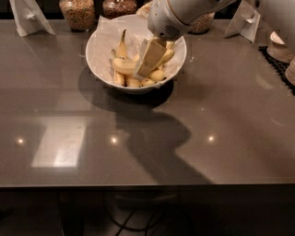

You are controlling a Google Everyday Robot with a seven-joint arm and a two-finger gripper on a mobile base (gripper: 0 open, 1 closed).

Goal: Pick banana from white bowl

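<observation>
End effector in white bowl over banana, shorter bananas crowding it; grip state unclear

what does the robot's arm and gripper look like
The arm is a smooth, glossy white shell with a rounded, bulbous end section; that section seems to carry a small dark perforated patch. No cables or markings show. The gripper, over the white bowl, is pale cream to tan, flat-sided and blocky, narrowing toward its tip.
</observation>
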